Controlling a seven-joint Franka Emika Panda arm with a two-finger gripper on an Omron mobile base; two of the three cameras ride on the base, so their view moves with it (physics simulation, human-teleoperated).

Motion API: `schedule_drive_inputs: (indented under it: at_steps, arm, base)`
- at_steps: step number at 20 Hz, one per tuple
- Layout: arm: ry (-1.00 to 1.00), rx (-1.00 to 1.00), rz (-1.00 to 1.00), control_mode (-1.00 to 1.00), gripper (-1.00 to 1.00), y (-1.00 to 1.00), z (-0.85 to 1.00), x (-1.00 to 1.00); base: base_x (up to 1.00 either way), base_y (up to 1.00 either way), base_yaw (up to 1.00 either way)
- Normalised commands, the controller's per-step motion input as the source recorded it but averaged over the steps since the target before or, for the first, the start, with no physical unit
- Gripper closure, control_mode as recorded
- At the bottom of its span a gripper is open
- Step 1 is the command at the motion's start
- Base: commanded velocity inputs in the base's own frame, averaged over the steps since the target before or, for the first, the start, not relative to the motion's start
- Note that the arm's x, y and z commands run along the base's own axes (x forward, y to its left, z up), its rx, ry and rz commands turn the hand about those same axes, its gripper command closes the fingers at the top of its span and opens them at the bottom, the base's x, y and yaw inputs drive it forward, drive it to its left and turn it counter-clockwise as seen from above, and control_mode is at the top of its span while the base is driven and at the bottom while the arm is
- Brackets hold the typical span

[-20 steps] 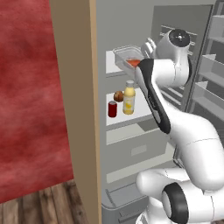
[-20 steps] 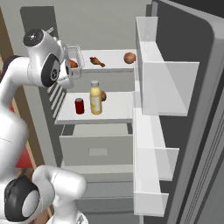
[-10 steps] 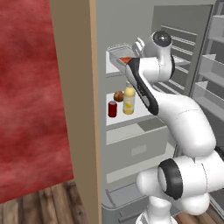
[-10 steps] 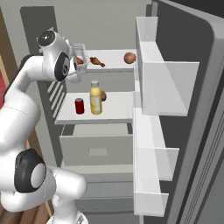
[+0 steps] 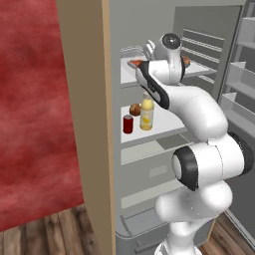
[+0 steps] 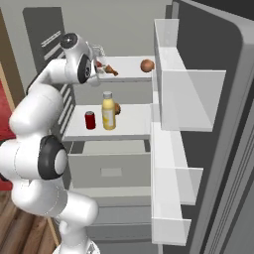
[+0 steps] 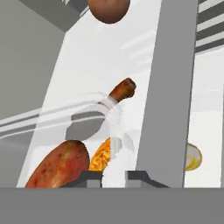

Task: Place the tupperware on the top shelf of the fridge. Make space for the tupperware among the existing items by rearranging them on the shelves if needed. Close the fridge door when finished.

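Observation:
My gripper (image 7: 114, 176) is shut on the near wall of the tupperware (image 7: 83, 144), a translucent container with an orange-red food piece and yellow bits inside. The gripper (image 6: 97, 58) holds the tupperware (image 6: 102, 66) at the front left of the top shelf (image 6: 130, 75) of the fridge. From the left base view the tupperware (image 5: 132, 62) sits just left of the hand. I cannot tell whether it touches the shelf. Just beyond it on the shelf lie a small brown piece (image 7: 123, 89) and a brown ball (image 7: 109, 8).
The middle shelf (image 6: 134, 124) holds a red can (image 6: 90, 120), a yellow bottle (image 6: 108, 110) and a brown ball (image 6: 117, 108). The fridge door (image 6: 218, 129) stands wide open at the right with its grey bins (image 6: 191, 99). A tan cabinet wall (image 5: 84, 124) borders the fridge's left side.
The arm has reached further forward, carrying the tupperware deeper into the fridge over the top shelf. The items on the shelves have not moved.

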Motion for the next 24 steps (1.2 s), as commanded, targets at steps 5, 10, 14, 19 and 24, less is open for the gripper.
schedule_drive_inputs:
  at_steps: [5,10,14,19,24]
  arm:
    - [0.0,0.0,0.0,-1.0,-1.0,0.07,0.0,0.93]
    - [0.01,0.0,-0.05,-1.0,-1.0,0.05,0.0,0.23]
    - [-0.02,0.0,0.0,-1.0,-1.0,0.0,0.0,-0.32]
    - [-0.2,0.0,0.0,-1.0,-1.0,-0.11,0.0,-1.0]
    - [-0.28,0.0,0.01,-1.0,-1.0,-0.04,0.0,-1.0]
  base:
    - [0.0,0.0,0.0]
    - [0.0,0.0,0.0]
    - [0.0,0.0,0.0]
    - [0.0,0.0,0.0]
    - [0.0,0.0,0.0]
